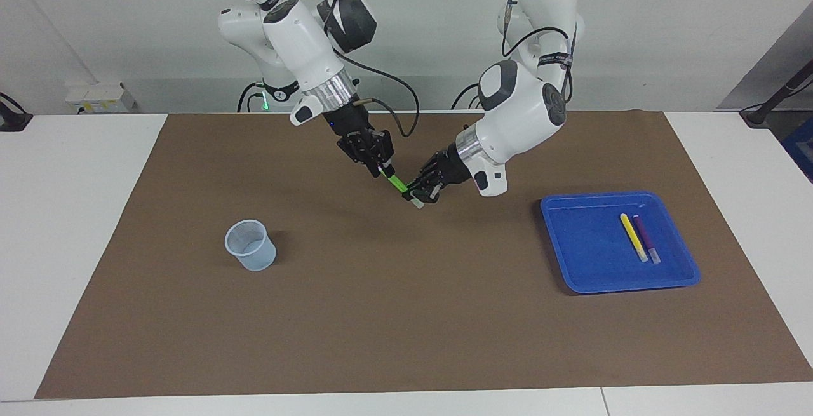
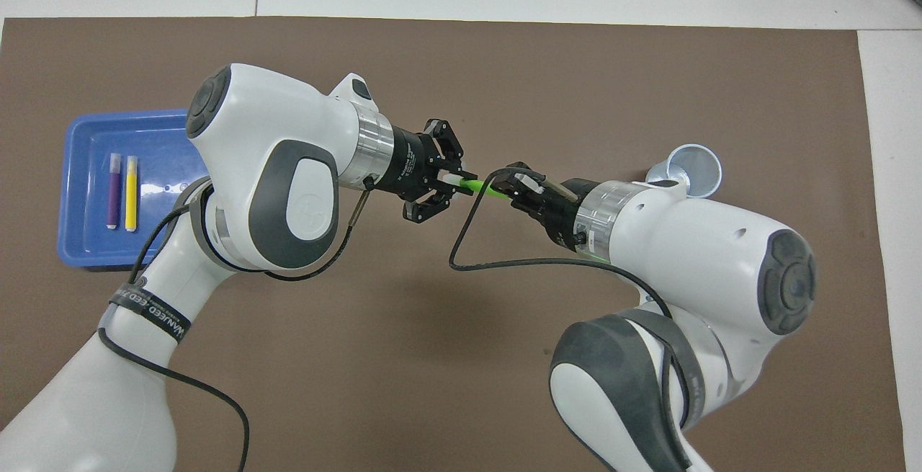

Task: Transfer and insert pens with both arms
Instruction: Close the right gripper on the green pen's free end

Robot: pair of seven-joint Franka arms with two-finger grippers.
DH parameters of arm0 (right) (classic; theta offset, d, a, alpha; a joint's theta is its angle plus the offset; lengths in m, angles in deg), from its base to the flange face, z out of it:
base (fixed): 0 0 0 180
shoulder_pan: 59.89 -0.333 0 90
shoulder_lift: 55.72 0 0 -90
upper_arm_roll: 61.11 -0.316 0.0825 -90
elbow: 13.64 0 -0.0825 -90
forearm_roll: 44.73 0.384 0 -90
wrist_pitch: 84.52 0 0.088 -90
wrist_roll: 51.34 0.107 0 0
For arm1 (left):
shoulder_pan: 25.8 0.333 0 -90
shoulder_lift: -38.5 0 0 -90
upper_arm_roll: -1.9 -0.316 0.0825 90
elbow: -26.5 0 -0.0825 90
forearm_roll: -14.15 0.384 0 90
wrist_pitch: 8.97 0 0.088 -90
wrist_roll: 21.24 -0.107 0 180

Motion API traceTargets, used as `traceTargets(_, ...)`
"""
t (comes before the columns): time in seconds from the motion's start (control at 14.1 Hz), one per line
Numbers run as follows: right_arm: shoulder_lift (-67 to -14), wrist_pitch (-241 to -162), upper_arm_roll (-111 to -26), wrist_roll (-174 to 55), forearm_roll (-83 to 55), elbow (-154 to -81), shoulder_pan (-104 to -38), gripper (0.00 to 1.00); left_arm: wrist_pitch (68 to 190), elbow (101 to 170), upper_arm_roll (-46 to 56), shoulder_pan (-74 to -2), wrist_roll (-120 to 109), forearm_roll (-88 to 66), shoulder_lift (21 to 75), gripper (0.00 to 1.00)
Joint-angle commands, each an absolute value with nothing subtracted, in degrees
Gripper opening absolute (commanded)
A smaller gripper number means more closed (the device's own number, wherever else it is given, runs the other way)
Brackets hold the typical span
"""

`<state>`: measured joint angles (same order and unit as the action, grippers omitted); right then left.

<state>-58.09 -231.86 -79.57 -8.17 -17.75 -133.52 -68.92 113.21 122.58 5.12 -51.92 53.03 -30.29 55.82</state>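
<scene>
Over matte brown mat [image 1: 381, 314], left pincer [image 1: 416, 188] grips slim green pen [image 1: 397, 183].

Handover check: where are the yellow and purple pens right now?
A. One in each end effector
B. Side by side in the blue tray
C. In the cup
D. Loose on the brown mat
B: the yellow pen and purple pen lie side by side in the blue tray.

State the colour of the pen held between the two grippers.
Bright green pen, clearest in the facing view.

The mat [image 1: 406, 314] looks like matt brown paper; the tray [image 1: 575, 244] is glossy blue plastic, the cup [image 1: 251, 246] translucent plastic, the arm shells [image 2: 288, 162] smooth glossy white.
</scene>
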Motion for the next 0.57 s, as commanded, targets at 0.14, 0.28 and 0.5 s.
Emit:
traceTargets(0.14, -57.65, -230.68, -79.83, -8.80, -18.54, -132.56, -68.68, 0.41, 113.28, 124.23, 4.63, -52.08, 53.55, -31.37, 54.23, 0.00)
traceTargets(0.28, -57.65, -230.68, -79.83, -8.80, -18.54, -132.56, -68.68, 0.40, 113.28, 124.23, 4.63, -52.08, 53.55, -31.37, 54.23, 0.00)
traceTargets(0.5, -57.65, -230.68, -79.83, -8.80, -18.54, -132.56, -68.68, 0.30, 113.28, 124.15, 4.63, -52.08, 53.55, -31.37, 54.23, 0.00)
